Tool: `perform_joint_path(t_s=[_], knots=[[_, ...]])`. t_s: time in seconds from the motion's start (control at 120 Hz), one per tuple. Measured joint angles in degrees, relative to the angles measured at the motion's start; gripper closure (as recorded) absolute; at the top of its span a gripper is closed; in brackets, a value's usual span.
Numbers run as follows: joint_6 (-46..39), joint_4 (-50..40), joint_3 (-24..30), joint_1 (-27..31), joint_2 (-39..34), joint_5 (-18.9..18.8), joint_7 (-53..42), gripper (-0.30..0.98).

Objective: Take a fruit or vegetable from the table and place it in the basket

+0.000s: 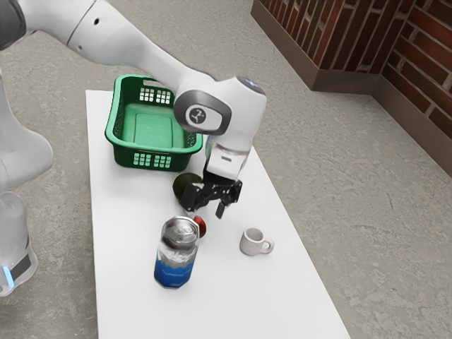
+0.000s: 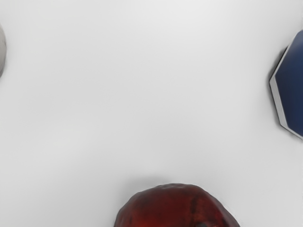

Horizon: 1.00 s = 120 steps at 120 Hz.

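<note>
My black gripper (image 1: 205, 212) is low over the white table in the exterior view, its fingers spread apart. Just below them is a small red fruit or vegetable (image 1: 200, 226), partly hidden by the can. In the wrist view the rounded top of the red item (image 2: 175, 208) shows at the lower edge. A dark green, rounded fruit or vegetable (image 1: 185, 186) lies beside the hand on the basket side, partly covered by it. The green basket (image 1: 152, 159) stands at the table's far end, with its visible floor bare.
A silver and blue can (image 1: 175, 258) stands close to the red item. The white mug (image 1: 252, 241) is on the gripper's other side. The wrist view has a blue part of the can (image 2: 291, 85) and a sliver of the mug (image 2: 2, 49).
</note>
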<state>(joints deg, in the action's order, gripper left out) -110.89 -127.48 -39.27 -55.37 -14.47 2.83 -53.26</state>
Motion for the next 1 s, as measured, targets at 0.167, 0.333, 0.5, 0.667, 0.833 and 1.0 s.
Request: perform_joint_path(t_s=[0.167, 0.333, 0.5, 0.667, 0.833, 1.0], knots=[[-0.21, -0.61, -0.15, -0.4, 1.17, 1.08, -0.25, 0.0], [-0.3, -1.18, -1.22, -0.41, 2.3, 1.93, -0.42, 0.0], [-0.34, -1.4, -1.34, -0.45, 3.06, 2.57, -0.56, 0.0], [-0.36, -1.63, -1.34, -0.4, 3.81, 3.3, -0.66, 0.0], [-0.37, -1.65, -1.34, -0.31, 4.01, 3.64, -0.73, 0.0], [-0.37, -1.63, -1.34, -0.31, 4.43, 3.73, -0.81, 0.0]])
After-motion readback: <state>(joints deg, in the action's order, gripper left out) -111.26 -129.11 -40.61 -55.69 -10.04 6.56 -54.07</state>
